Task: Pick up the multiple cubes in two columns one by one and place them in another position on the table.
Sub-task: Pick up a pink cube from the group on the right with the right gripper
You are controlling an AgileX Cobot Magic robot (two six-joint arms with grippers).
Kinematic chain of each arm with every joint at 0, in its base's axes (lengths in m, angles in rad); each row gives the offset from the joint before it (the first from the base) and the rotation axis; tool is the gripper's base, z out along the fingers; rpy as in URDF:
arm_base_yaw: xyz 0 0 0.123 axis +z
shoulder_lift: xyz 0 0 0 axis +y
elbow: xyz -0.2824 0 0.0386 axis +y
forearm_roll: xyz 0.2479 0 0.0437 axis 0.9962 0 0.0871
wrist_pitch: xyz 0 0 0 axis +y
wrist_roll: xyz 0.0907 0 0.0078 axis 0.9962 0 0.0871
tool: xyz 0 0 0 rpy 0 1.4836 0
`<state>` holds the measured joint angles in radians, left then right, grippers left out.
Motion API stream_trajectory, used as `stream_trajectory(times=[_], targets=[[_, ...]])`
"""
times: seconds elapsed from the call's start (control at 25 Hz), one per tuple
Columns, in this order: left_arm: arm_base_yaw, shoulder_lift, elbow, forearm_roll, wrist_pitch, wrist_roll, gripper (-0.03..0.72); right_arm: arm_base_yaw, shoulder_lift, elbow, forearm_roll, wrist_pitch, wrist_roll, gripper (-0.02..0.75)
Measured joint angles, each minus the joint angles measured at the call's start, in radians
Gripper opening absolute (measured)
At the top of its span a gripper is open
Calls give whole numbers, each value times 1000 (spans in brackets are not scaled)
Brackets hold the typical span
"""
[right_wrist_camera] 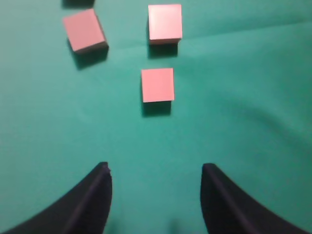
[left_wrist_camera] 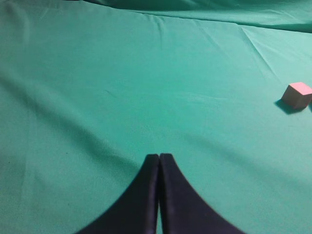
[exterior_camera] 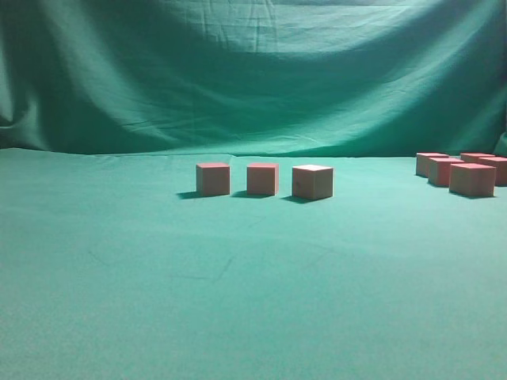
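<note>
Three pinkish-red cubes stand in a row at mid-table: left (exterior_camera: 213, 179), middle (exterior_camera: 262, 179), right (exterior_camera: 312, 182). Several more cubes are clustered at the far right (exterior_camera: 472, 180). Neither gripper shows in the exterior view. In the right wrist view my right gripper (right_wrist_camera: 156, 168) is open and empty above the green table (right_wrist_camera: 243, 122). One cube (right_wrist_camera: 157, 85) lies just ahead of its jaws, with two more behind it (right_wrist_camera: 165, 22) (right_wrist_camera: 84, 30). In the left wrist view my left gripper (left_wrist_camera: 159, 157) is shut and empty over the cloth, with one cube (left_wrist_camera: 297, 94) far off to the right.
A draped green cloth backdrop (exterior_camera: 253, 71) rises behind the table. Bare, slightly creased green cloth (exterior_camera: 238, 301) covers the near half of the table and the left side.
</note>
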<state>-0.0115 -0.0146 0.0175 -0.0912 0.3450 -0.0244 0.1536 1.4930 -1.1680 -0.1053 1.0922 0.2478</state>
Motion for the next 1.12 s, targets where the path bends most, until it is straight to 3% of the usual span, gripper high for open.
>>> stream_trajectory(times=[0.28, 0.48, 0.64, 0.72, 1.12], targets=[[0, 0, 0, 0, 0, 0, 0, -88, 114, 55, 17, -157, -11, 368], [0, 0, 0, 0, 0, 0, 0, -92, 201, 55, 99, -267, -117, 368], [0, 0, 0, 0, 0, 0, 0, -92, 245, 55, 94, -341, -157, 368], [0, 0, 0, 0, 0, 0, 0, -92, 259, 55, 94, -359, -164, 424], [0, 0, 0, 0, 0, 0, 0, -92, 341, 55, 92, -404, -173, 420]])
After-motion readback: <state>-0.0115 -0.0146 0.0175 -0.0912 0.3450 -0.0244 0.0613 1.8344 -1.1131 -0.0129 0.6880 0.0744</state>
